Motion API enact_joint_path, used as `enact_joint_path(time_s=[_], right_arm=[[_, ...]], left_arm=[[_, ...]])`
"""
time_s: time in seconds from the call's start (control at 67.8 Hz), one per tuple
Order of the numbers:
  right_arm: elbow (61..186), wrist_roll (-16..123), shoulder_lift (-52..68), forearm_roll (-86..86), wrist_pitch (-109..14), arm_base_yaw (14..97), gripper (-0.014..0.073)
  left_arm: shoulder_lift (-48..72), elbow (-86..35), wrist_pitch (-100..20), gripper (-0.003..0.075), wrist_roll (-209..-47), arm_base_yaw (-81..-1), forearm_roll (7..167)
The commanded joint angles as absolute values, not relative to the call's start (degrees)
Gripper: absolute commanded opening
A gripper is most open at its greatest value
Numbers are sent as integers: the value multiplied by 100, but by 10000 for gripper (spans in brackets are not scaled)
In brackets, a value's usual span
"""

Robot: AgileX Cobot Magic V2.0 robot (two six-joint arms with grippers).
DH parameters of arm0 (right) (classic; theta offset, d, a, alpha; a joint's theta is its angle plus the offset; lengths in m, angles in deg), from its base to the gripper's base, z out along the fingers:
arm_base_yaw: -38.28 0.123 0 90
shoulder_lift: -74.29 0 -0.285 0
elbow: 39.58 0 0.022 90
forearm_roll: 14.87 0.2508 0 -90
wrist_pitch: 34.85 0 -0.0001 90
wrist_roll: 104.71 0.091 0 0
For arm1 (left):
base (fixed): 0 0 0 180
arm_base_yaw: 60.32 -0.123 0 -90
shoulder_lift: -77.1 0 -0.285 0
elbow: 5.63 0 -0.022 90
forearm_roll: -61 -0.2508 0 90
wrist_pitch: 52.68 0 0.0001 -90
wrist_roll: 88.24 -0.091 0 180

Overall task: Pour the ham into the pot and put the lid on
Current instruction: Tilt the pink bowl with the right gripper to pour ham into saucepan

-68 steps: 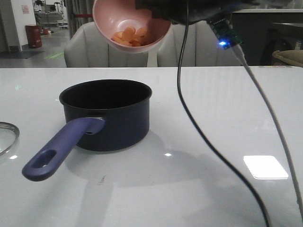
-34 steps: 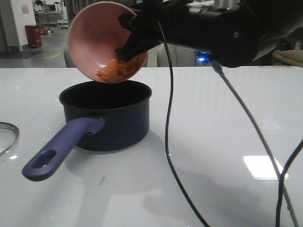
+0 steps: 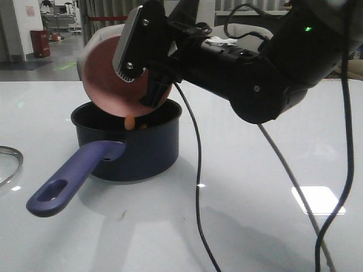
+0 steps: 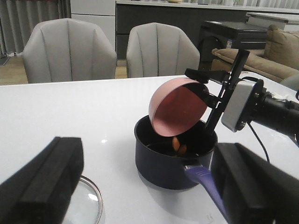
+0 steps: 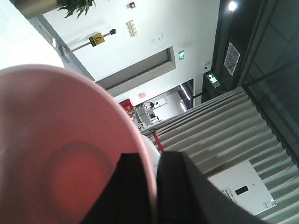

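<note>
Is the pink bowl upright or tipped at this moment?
Tipped steeply: the pink bowl, clamped by the right gripper, faces sideways over the pot, and ham is dropping from its rim.

You will find no words or numbers sharp enough to read in any view. In the right wrist view, a yellow squarish sign hangs on the white wall, its symbol too small to make out. Near it, a green lit sign sits beside the doorway, and another green exit-type sign shows farther along; their lettering is blurred. A white notice on that wall is also illegible.
</note>
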State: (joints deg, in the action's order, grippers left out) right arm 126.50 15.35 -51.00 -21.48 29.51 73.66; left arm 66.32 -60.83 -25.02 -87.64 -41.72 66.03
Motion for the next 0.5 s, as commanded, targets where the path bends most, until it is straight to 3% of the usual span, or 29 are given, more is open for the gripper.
enact_joint_path(time_s=[0.0, 0.192, 0.384, 0.487], right_arm=[[12822, 1462, -4766, -2077, 3888, 7366, 132], [12822, 2152, -4766, -1954, 3888, 7366, 132], [12822, 5378, -4661, -1443, 3795, 7366, 132], [12822, 6241, -4449, -1110, 3286, 7366, 132]], left_arm=[[6550, -5932, -2997, 603, -8755, -4133, 6650], [6550, -5932, -2997, 603, -8755, -4133, 6650], [6550, -5932, -2997, 603, -8755, -4133, 6650], [6550, -5932, -2997, 603, -8755, -4133, 6650]])
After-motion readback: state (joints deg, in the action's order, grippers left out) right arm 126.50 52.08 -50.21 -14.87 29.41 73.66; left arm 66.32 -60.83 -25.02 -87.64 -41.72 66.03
